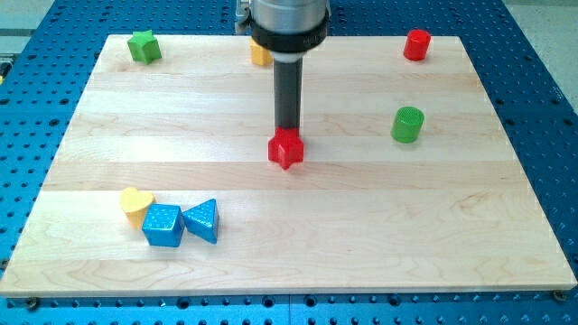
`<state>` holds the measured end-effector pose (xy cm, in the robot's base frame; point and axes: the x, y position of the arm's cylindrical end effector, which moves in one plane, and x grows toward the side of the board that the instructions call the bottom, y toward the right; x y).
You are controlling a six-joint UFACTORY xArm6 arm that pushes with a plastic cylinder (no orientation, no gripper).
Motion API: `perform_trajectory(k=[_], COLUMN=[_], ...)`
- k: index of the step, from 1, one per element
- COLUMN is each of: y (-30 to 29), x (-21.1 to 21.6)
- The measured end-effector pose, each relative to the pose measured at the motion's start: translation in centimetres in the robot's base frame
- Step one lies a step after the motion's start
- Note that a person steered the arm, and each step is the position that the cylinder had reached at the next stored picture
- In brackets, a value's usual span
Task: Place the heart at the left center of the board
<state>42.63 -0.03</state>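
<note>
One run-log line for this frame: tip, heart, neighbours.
tip: at red star, its top side | yellow heart: lower left, untouched, against blue cube | blue triangle: right of cube | status: heart not placed

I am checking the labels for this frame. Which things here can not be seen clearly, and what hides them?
- my tip: its very end is hidden behind the red star block, so contact cannot be confirmed.
- yellow block, view's top: mostly hidden by the arm; shape unclear.
- yellow heart: its right edge is partly covered by the blue cube.
</note>
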Motion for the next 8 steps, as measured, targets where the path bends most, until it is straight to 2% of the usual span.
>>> perform_trajectory(k=[1,2,3,4,5,6,8], y=[-5.8,-18.0,-28.8,-30.3,-28.6,-25.7,-18.2], x=[-1.0,-0.2,6.0,12.0,16.0,17.0,15.4])
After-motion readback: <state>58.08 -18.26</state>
